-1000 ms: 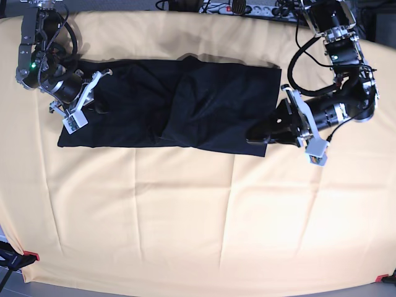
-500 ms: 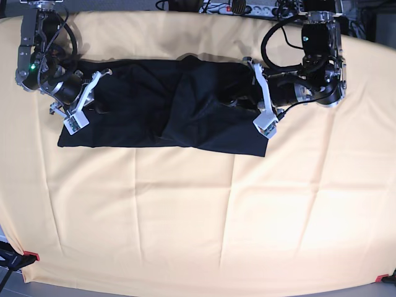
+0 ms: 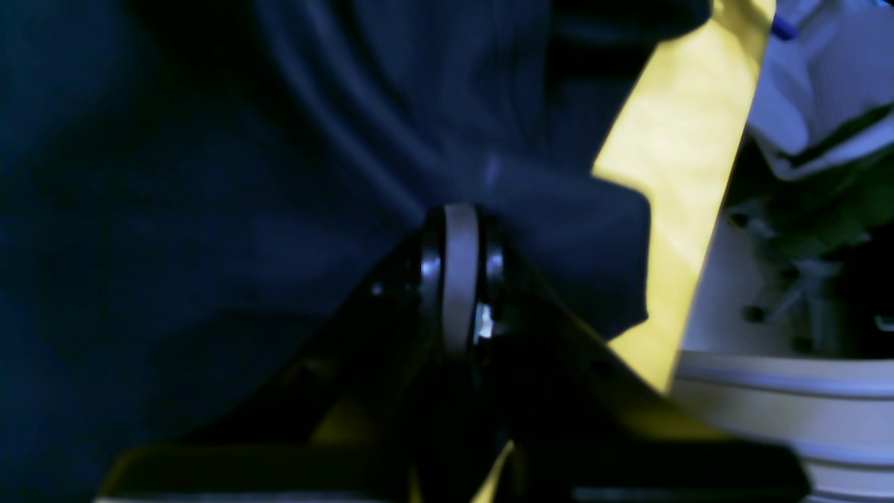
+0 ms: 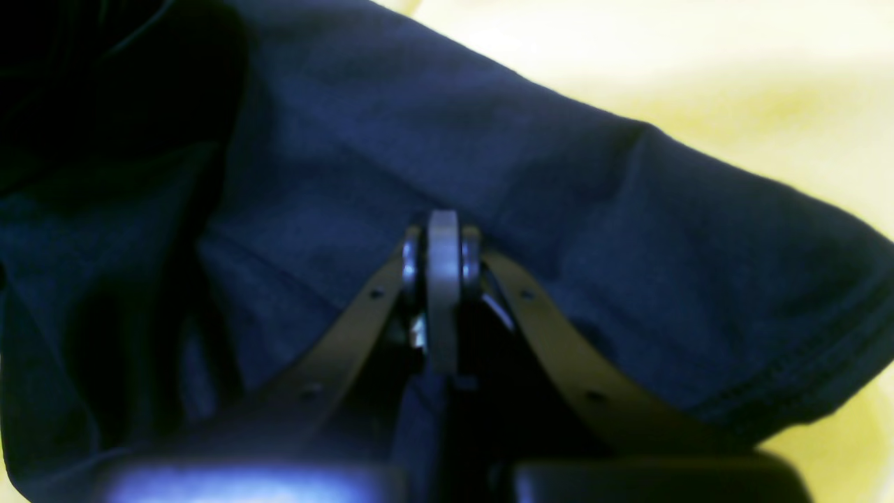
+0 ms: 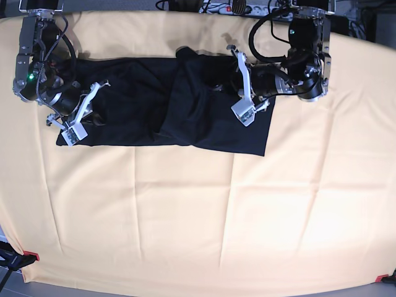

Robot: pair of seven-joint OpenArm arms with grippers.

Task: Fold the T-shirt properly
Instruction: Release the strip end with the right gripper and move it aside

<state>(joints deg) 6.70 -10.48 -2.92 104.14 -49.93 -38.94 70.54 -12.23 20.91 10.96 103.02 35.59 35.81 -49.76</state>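
Currently both end effectors shut and empty above T-shirt [image 5: 154, 102] on desk: left end effector [image 3: 450, 216] right of its middle, right end effector [image 4: 443, 227] over its left part

Pale yellow-orange cloth [image 5: 185, 216] over the whole table (creased), power strip [image 5: 238, 8] beyond the far edge.

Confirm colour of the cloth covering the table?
Pale yellow-orange, plain, with no pattern; the table cloth shows best in the base view.
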